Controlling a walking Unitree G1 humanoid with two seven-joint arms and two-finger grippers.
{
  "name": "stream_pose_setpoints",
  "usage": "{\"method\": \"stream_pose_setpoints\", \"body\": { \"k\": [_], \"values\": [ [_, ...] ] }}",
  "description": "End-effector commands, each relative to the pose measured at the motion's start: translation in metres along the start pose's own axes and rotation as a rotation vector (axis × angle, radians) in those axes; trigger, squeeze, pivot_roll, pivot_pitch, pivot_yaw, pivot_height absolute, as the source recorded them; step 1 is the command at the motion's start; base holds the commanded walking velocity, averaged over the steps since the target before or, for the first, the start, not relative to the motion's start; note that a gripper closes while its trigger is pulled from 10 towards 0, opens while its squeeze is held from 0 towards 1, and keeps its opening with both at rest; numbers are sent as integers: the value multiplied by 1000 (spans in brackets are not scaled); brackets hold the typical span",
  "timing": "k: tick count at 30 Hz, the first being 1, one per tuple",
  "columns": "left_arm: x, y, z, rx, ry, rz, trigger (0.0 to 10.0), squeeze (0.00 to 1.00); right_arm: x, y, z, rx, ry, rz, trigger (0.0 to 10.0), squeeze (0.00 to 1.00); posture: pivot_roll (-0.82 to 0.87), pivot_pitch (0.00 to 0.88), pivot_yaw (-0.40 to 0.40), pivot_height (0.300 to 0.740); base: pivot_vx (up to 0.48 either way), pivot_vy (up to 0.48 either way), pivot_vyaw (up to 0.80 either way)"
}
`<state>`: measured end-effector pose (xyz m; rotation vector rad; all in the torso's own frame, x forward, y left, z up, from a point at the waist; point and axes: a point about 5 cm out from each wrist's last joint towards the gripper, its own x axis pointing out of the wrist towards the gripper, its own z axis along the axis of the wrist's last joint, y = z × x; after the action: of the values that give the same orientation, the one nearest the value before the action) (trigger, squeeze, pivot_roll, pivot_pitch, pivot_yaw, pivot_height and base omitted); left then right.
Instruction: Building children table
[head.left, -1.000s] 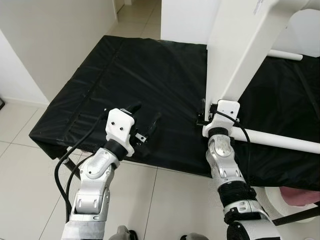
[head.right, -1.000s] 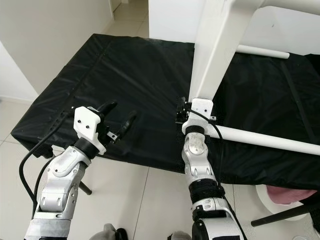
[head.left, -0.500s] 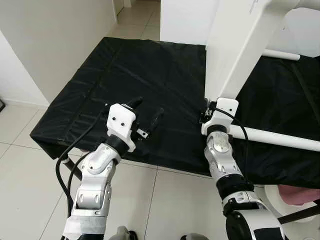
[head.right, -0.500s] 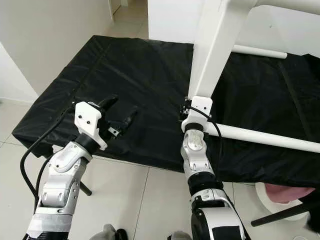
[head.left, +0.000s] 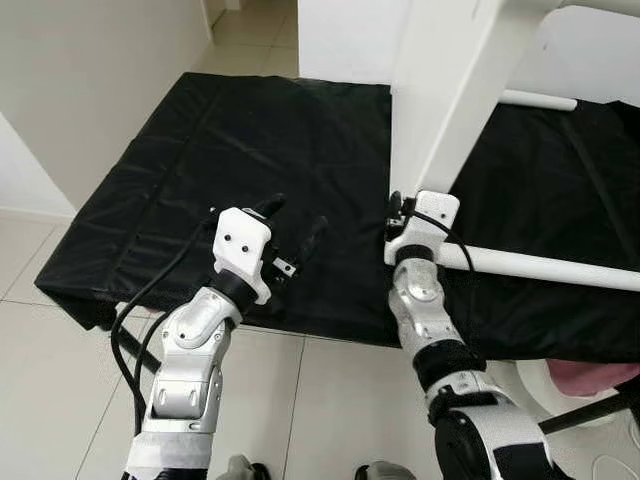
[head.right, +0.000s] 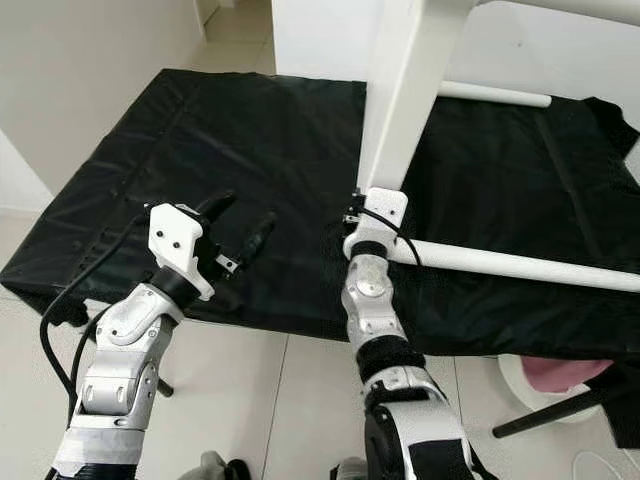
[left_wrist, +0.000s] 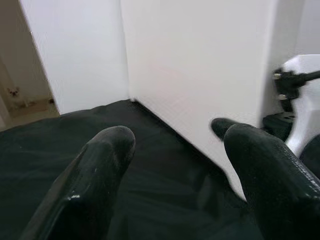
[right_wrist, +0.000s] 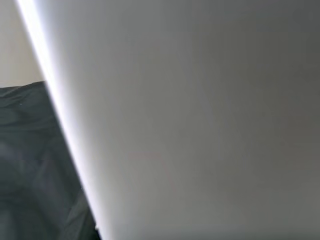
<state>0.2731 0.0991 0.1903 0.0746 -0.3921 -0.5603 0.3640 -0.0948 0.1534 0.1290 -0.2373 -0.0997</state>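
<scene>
Left gripper hovers well above the near part of the black-covered tabletop, its two black fingers spread well apart with nothing between them. From its wrist camera the black cover stretches away under the fingers, and a broad white face rises close beyond them.

To its right, at about the same nearness, the right gripper is pressed up against the near end of the white table panel. Its white wrist housing sits right at the near end of the panel and hides all but one of the fingers, so I cannot tell whether they are open or closed on anything. Its wrist camera looks point-blank at a plain pale surface, with a sliver of the black cover along one edge.

The white table panel, the part of the children's table at hand, stands upright on its long edge on the black cover, running from the right gripper to the back of the tabletop, its upper part reaching out of the top of the picture. A white round rail runs from just beside the right gripper along the near right of the tabletop. Farther back on the right lies a second white round rail, partly behind the panel. Beyond the tabletop are a pale tiled floor and white walls.
</scene>
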Motion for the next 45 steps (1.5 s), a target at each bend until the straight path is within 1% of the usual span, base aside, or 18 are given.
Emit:
{"method": "stream_pose_setpoints", "body": {
  "k": [1, 5, 6, 9, 10, 11, 12, 15, 19, 20, 25, 27, 31, 34, 35, 37, 40, 45],
  "values": [
    [-2, 4, 0, -23, 1, 153, 10000, 0, -2, 35, 10, 30, -42, 129, 10000, 0, -83, 83, 66, 740, 0, 0, 0],
    [-2, 4, 0, -25, -2, 155, 10000, 0, -3, 50, 10, 12, -33, 146, 10000, 0, -75, 83, 64, 740, 0, 0, 0],
    [-2, 4, 0, -25, -2, 155, 10000, 0, -3, 50, 10, 12, -33, 146, 10000, 0, -75, 83, 64, 740, 0, 0, 0],
    [-2, 5, 2, -29, -9, 159, 10000, 0, -5, 67, 12, 1, -39, 172, 10000, 0, -70, 82, 62, 740, 0, 0, 0],
    [-2, 5, 2, -29, -9, 159, 10000, 0, -5, 67, 12, 1, -39, 172, 10000, 0, -70, 82, 62, 740, 0, 0, 0],
    [-2, 5, 2, -29, -13, 160, 10000, 0, -7, 76, 13, -2, -40, 184, 10000, 0, -66, 82, 62, 740, 0, 0, 0],
    [-2, 5, 2, -29, -13, 160, 10000, 0, -7, 76, 13, -2, -40, 184, 10000, 0, -66, 82, 62, 740, 0, 0, 0],
    [-2, 5, 3, -31, -20, 159, 10000, 0, -11, 88, 12, -10, -37, 180, 10000, 0, -61, 80, 64, 740, 0, 0, 0],
    [-3, 6, 5, -32, -26, 159, 10000, 0, -13, 94, 13, -16, -37, 186, 10000, 0, -60, 80, 64, 740, 0, 0, 0],
    [-3, 8, 8, -35, -36, 160, 10000, 0, -18, 107, 11, -18, -9, 207, 10000, 0, -46, 81, 63, 740, 0, 0, 0],
    [-3, 8, 9, -35, -39, 161, 10000, 0, -19, 112, 10, -16, 4, 215, 10000, 0, -46, 81, 63, 740, 0, 0, 0],
    [-4, 8, 12, -37, -45, 161, 10000, 0, -23, 121, 9, -21, 26, 224, 10000, 0, -41, 82, 63, 740, 0, 0, 0],
    [-4, 8, 13, -40, -47, 161, 10000, 0, -23, 123, 9, -9, 32, 216, 10000, 0, -41, 82, 63, 740, 0, 0, 0],
    [-4, 7, 13, -45, -47, 160, 10000, 0, -21, 128, 20, 50, -9, 213, 10000, 0, -26, 84, 66, 740, 0, 0, 0],
    [-4, 7, 13, -49, -46, 159, 10000, 0, -19, 130, 27, 88, -35, 211, 10000, 0, -26, 84, 66, 740, 0, 0, 0],
    [-4, 7, 13, -49, -46, 159, 10000, 0, -19, 130, 27, 88, -35, 211, 10000, 0, -26, 84, 66, 740, 0, 0, 0],
    [-5, 7, 15, -54, -48, 157, 10000, 0, -18, 138, 41, 170, -83, 239, 10000, 0, -21, 81, 72, 740, 0, 0, 0],
    [-5, 7, 16, -56, -49, 156, 10000, 0, -20, 143, 43, 188, -94, 264, 10000, 0, -21, 81, 72, 740, 0, 0, 0]
  ]
}}
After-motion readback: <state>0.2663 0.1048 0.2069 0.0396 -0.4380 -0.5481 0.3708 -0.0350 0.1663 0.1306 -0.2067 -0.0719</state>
